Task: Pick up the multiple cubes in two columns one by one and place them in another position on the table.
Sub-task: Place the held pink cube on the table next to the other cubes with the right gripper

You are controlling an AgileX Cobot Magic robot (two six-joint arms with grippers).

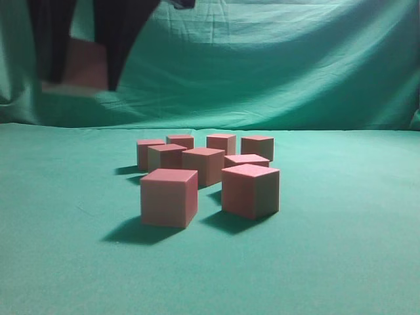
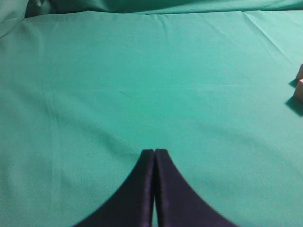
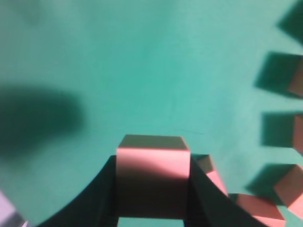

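**Ana:** Where the right gripper (image 3: 152,189) shows in its wrist view, what sits between its dark fingers (image 3: 94,198)?

**Ben:** One cube (image 3: 152,163) — pinched on both sides, pink face toward the camera, a darker face on top. It hangs above the green table (image 3: 142,61), and a soft dark shadow lies on the cloth to the left.

**Ana:** Does the outside camera catch it too?

**Ben:** Yes, at the top left: a blurred pink block (image 1: 82,65) between two dark fingers (image 1: 121,39), high up in front of the curtain (image 1: 295,59) and well apart from the rest.

**Ana:** And the rest?

**Ben:** Nine cubes stand on the table in a loose cluster near the middle. Two are nearest the camera — the left front cube (image 1: 169,197) and the right front cube (image 1: 250,190), which is turned at an angle. Behind them sit the others, with four in the back row. None is stacked that I can see.

**Ana:** What of the left gripper (image 2: 154,153)?

**Ben:** Its two dark fingers are pressed together, tip to tip, with nothing between them. It is over bare cloth; only the edges of two cubes (image 2: 299,85) show at the far right of its view.
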